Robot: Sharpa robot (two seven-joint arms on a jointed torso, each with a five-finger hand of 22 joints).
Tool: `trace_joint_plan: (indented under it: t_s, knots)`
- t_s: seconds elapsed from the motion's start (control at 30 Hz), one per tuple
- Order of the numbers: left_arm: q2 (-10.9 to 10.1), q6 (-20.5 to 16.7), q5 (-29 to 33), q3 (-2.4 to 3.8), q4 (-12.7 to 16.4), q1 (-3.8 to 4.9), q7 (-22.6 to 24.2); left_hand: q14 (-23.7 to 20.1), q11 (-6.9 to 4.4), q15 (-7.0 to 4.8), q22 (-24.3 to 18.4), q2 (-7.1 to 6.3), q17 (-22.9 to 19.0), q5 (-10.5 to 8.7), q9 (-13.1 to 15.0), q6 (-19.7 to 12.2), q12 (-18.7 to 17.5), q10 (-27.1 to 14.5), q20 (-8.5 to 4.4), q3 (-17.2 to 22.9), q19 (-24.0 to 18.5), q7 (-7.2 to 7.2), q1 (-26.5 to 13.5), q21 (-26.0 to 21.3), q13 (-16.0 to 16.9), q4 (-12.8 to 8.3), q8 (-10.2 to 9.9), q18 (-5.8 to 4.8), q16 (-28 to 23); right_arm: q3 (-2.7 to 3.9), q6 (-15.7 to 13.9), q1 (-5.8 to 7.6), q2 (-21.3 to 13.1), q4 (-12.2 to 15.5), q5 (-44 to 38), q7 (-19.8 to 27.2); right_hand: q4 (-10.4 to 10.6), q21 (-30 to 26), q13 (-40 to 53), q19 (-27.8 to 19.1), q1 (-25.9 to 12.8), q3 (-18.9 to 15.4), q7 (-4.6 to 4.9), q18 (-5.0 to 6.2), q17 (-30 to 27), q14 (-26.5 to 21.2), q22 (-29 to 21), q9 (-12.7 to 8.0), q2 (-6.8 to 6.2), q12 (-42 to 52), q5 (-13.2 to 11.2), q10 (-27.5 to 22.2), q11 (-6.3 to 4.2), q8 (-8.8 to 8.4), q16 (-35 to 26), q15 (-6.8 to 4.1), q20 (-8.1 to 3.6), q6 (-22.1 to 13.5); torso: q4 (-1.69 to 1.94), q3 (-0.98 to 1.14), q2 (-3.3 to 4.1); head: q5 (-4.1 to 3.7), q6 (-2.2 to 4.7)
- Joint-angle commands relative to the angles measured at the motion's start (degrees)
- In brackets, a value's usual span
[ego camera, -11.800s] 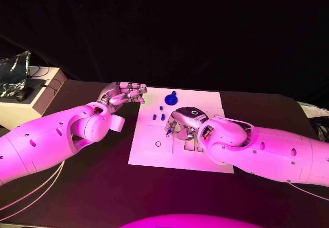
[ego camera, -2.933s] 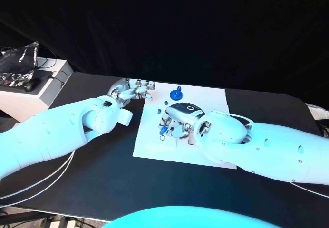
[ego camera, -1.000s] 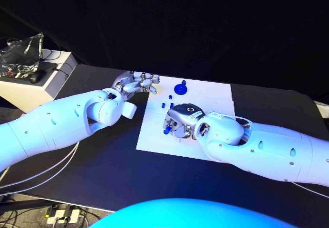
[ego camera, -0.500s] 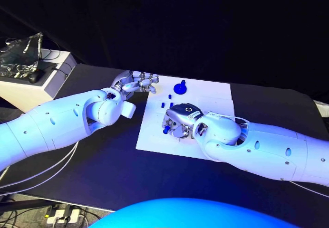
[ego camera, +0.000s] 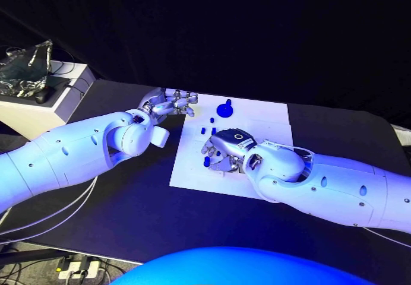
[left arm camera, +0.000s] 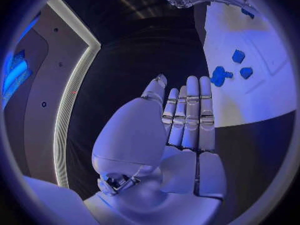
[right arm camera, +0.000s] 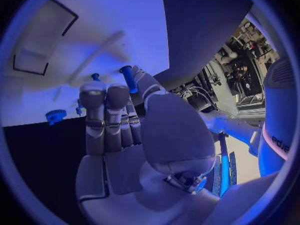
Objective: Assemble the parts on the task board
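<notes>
Since a second ago, our right robot hand [ego camera: 224, 155] has been letting go of a small blue plastic peg [right arm camera: 128, 78] at the flat white task board's [ego camera: 265, 119] nine o'clock, still unseated, while our left robot hand [ego camera: 167, 105] stays empty, fingers together.

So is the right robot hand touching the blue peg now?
Touching. In the right wrist view the blue peg sits against the fingertips of the right robot hand, being let go there at the white task board.

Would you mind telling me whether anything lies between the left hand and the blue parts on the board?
Nothing visible does: the left hand hovers open at the board's edge, with bare white plate between it and the blue parts.
</notes>
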Motion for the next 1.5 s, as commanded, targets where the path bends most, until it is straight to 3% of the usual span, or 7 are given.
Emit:
trace_joint_plan:
  t_s: [0.03, 0.4, 0.57, 0.77, 0.9, 1.17, 1.5]
  knots:
    - [0.02, 0.83, -0.06, 0.05, 0.09, 0.01, 0.10, -0.31, -0.06, 0.14, 0.07, 0.57, -0.09, -0.24, 0.06, 0.00, 0.37, -0.35, 0.31, -0.25, 0.29, 0.13, -0.09, -0.22, 0.05, -0.08, -0.07, -0.36, 0.34, 0.00, -2.28, -0.05, -0.42, 0.46, -0.03, 0.73, 0.58, -1.67, -0.01, 1.51, 0.98, -1.42, -0.33, 1.17, -0.23, 0.16, 3.19, -0.01, 0.01, 0.23, 0.07, -1.04, 0.14, -0.13, -0.36, 0.41, 0.57, -1.11, 0.05, 0.01, -0.01, -0.07, 0.02]
    - [0.05, 0.83, -0.07, 0.05, -0.07, -0.02, 0.15, -0.32, -0.06, 0.13, 0.08, 0.63, -0.10, -0.24, 0.06, -0.01, 0.40, -0.38, 0.31, -0.28, 0.32, 0.14, 0.00, -0.28, 0.05, -0.13, -0.07, -0.34, 0.35, 0.42, -8.09, 0.47, -6.17, 5.24, 3.29, 0.87, 4.49, -6.57, -0.06, 2.54, 2.40, -2.30, -0.83, 1.61, -0.74, 0.29, 3.16, -0.01, -1.59, 0.66, 0.23, -2.52, 0.37, -0.18, -0.83, 0.54, 0.74, -1.92, -0.04, 0.04, -0.18, -0.60, 0.57]
    - [-0.02, 0.74, -0.06, 0.04, -0.04, -0.17, 0.27, -0.32, -0.06, 0.13, 0.08, 0.63, -0.10, -0.24, 0.06, -0.01, 0.40, -0.38, 0.31, -0.28, 0.32, 0.14, 0.00, -0.28, 0.05, -0.13, -0.07, -0.34, 0.35, 1.11, -11.04, 2.03, -11.40, 7.38, 19.12, 3.73, 5.67, -3.28, 0.00, 2.94, 1.31, -1.13, 1.58, 0.72, -0.49, 0.73, 4.06, 0.13, 0.81, 2.32, 2.74, 6.00, -1.16, 0.61, -0.29, -0.43, 0.06, 2.96, -0.10, 0.06, -0.18, -1.38, 1.23]
    - [-0.36, 0.57, 0.04, 0.04, 0.22, -0.49, 0.65, -0.30, -0.08, 0.12, 0.15, 0.64, -0.10, -0.23, 0.04, -0.26, 0.48, -0.31, 0.30, -0.41, 0.39, 0.19, -0.01, -0.34, 0.05, -0.16, -0.12, -0.33, 0.41, 1.37, -8.77, 4.40, -17.95, 8.02, 35.66, 5.76, 6.63, -0.06, 3.37, 3.04, -1.50, -2.81, -0.19, -0.61, 0.19, 0.63, 4.59, 0.60, 1.30, 7.43, 3.85, 15.86, -4.42, 2.51, 0.35, -2.43, -1.51, 4.87, -0.61, 0.15, -0.27, -3.09, 2.36]
    - [-0.65, 0.69, 0.12, 0.05, 0.55, -0.81, 0.84, -0.26, -0.20, 0.06, 0.19, 0.81, -0.09, -0.23, 0.08, 0.05, 0.59, -0.06, 0.29, -0.37, 0.41, -0.08, -0.02, -0.36, 0.05, -0.11, 0.02, -0.33, 0.45, 1.41, -5.03, 5.39, -22.12, 8.25, 40.37, 3.17, 7.10, 7.82, 24.65, 3.39, -5.42, -8.99, -1.61, -2.94, 1.40, 1.29, 5.76, 2.14, 2.60, 26.49, 7.65, 12.36, -6.12, 4.50, 2.13, -3.76, -3.58, 5.66, -0.97, 0.25, -0.46, -4.73, 2.92]
    - [-1.22, 0.83, 0.18, 0.05, 1.68, -1.61, 1.21, -0.24, -0.81, -0.27, 0.46, 0.85, -0.03, -0.20, 0.05, -0.04, 0.49, 1.88, 0.13, -0.18, 0.42, -0.83, 0.15, -0.38, 0.00, 0.09, -0.13, -0.44, 0.58, 1.19, 2.88, 5.93, -27.88, 8.95, 36.53, -10.38, 15.19, 24.65, 65.86, 3.31, -11.71, -18.75, -3.95, -4.27, 18.97, 0.61, 8.18, 15.71, 8.43, 59.73, 9.86, 11.32, -6.81, 9.68, 14.55, -4.15, -4.02, 6.12, -1.58, 0.50, -0.70, -7.02, 2.76]
    - [-1.39, 0.90, 0.00, 0.06, 2.46, -2.12, 1.18, -0.25, -1.01, -0.39, 0.93, 0.60, 0.07, -0.15, 0.06, -0.03, -0.78, 3.21, -0.10, 0.30, 0.42, -0.86, 0.59, -0.39, 0.01, 0.39, -0.13, -0.64, 0.65, 0.55, 4.53, 5.17, -28.02, 9.82, 32.68, -20.58, 15.97, 27.46, 71.24, 2.79, -11.79, -20.18, -4.26, -4.19, 21.69, 1.09, 8.40, 27.47, 5.98, 57.20, 10.51, 13.02, -6.99, 8.96, 14.29, -4.04, -3.87, 4.77, -1.96, 0.56, -0.88, -7.87, 2.45]
